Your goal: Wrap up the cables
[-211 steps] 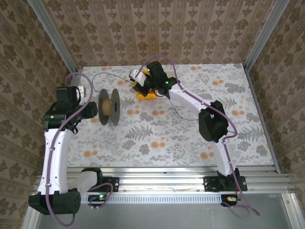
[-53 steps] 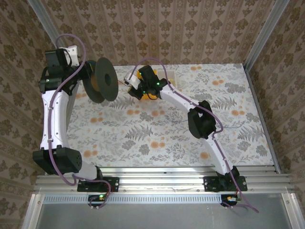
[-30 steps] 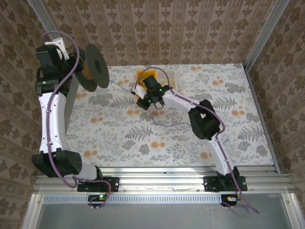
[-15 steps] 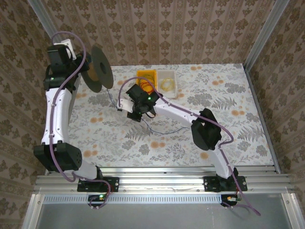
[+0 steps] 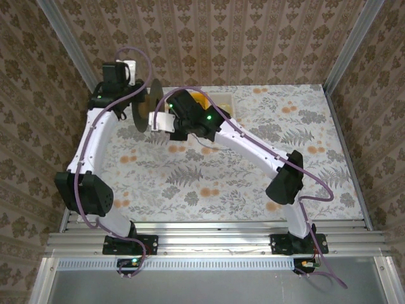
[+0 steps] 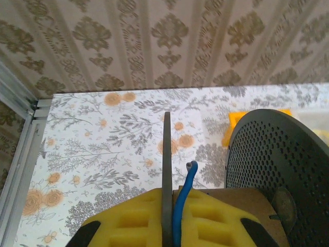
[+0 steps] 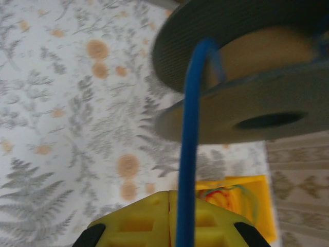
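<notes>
your right gripper pinches the blue cable, likely light and limp; hold it close above the fingers. your left gripper clamps the spool by its flange.

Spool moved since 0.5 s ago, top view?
Yes. The spool, in the left gripper, has shifted right and slightly down the top view, closer to the yellow bin.
</notes>
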Controlling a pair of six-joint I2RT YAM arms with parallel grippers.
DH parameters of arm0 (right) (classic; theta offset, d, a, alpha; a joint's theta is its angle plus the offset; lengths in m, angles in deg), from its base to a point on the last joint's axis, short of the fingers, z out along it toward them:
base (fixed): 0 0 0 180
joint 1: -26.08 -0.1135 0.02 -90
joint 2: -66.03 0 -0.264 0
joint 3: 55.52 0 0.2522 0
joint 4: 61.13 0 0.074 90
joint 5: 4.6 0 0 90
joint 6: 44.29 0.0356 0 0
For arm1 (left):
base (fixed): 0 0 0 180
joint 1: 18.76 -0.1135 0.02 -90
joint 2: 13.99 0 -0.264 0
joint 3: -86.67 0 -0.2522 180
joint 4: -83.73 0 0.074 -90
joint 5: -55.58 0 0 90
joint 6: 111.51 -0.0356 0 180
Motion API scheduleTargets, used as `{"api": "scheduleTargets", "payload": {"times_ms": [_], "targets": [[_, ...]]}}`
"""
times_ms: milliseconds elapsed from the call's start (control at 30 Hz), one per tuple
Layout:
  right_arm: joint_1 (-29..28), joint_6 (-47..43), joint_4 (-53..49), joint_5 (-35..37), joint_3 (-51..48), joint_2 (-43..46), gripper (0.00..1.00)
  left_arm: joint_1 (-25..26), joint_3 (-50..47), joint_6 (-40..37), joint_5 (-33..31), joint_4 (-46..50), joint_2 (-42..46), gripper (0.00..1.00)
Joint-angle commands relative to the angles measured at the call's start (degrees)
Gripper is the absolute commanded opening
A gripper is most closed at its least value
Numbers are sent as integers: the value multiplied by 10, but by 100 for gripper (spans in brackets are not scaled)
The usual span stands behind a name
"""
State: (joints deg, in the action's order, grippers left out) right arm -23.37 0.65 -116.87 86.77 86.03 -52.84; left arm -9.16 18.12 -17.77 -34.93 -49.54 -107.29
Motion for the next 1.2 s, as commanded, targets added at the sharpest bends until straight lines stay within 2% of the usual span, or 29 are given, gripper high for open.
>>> {"api": "scheduleTargets", "payload": {"times_ms": [0,167,367,467,700,933,967,1000,1100,1167], "targets": [[9,-54,16,46,86,-28,0,15,28,-59,-30,13,3,0],[24,-100,65,83,155,-65,0,27,21,-90,0,45,15,0],[65,-112,81,70,204,-91,0,37,2,-138,45,93,39,0],[85,-105,82,53,215,-97,0,43,-13,-162,70,106,58,0],[127,-86,80,-1,228,-112,0,65,-19,-236,183,149,113,0],[166,-50,85,-49,233,-140,0,66,-11,-260,222,173,157,0],[173,-41,84,-56,233,-142,2,66,-12,-260,224,172,163,0],[179,-35,79,-64,233,-146,9,65,-12,-262,227,172,169,0],[198,-16,71,-81,222,-147,20,55,-9,-262,230,172,181,0],[211,-4,70,-93,202,-142,23,43,-8,-260,237,169,188,0]]}}
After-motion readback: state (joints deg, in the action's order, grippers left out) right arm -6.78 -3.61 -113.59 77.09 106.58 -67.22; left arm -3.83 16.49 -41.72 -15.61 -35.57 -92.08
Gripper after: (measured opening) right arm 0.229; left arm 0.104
